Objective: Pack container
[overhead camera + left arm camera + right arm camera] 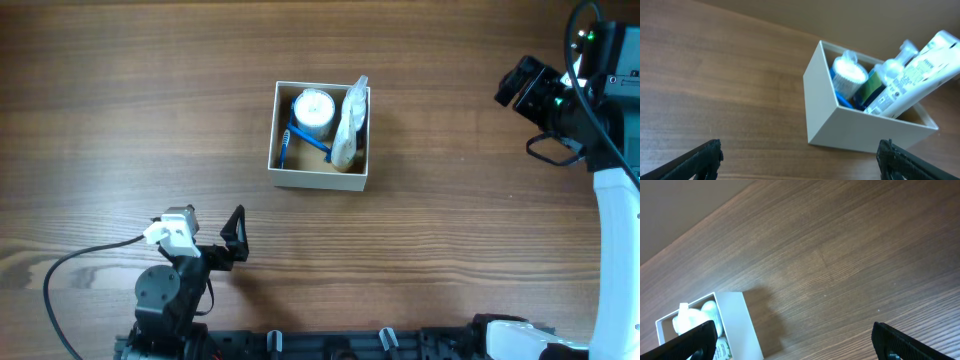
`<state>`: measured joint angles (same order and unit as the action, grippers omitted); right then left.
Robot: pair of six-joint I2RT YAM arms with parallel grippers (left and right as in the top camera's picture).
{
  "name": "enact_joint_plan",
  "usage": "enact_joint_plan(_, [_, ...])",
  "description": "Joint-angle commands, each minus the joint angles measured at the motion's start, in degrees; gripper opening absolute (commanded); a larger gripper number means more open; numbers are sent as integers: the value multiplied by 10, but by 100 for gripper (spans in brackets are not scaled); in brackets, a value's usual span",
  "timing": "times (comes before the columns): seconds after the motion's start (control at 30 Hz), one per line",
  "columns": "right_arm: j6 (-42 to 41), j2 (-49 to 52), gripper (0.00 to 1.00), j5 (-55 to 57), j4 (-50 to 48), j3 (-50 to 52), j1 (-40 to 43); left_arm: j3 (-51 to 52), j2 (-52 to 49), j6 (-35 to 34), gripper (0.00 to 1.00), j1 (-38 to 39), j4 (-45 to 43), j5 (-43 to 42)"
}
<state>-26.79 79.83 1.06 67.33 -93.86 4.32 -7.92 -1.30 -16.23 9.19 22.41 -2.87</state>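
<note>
The box (318, 180) is sitting near the middle of the table (120, 100), holding a round jar (313, 108) with a white lid and a tall white tube (920, 70). The left gripper (799, 150) is hanging near the front edge of the table. The right gripper (792, 332) is waiting well off to the side. Both are keeping their jaws wide apart and holding nothing. The tube is leaning out over the rim, so I think a bump could be tipping it out. The light box could also be sliding on the smooth wood. The brown table is showing long grain lines. Very little of the room is showing.
</note>
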Motion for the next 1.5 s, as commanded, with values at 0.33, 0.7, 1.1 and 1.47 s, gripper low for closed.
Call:
enact_joint_plan(0.33, [-3, 4, 99, -7, 0, -2, 1, 6, 10, 8, 100, -4, 26, 10])
enact_joint_plan(0.7, [-3, 4, 100, -7, 0, -2, 1, 6, 10, 8, 100, -4, 26, 10])
enact_joint_plan(1.1, [-2, -15, 100, 34, 0, -1, 0, 6, 10, 8, 100, -4, 26, 10])
enact_joint_plan(1.47, [-1, -315, 100, 41, -276, 315, 0, 6, 10, 8, 100, -4, 26, 9])
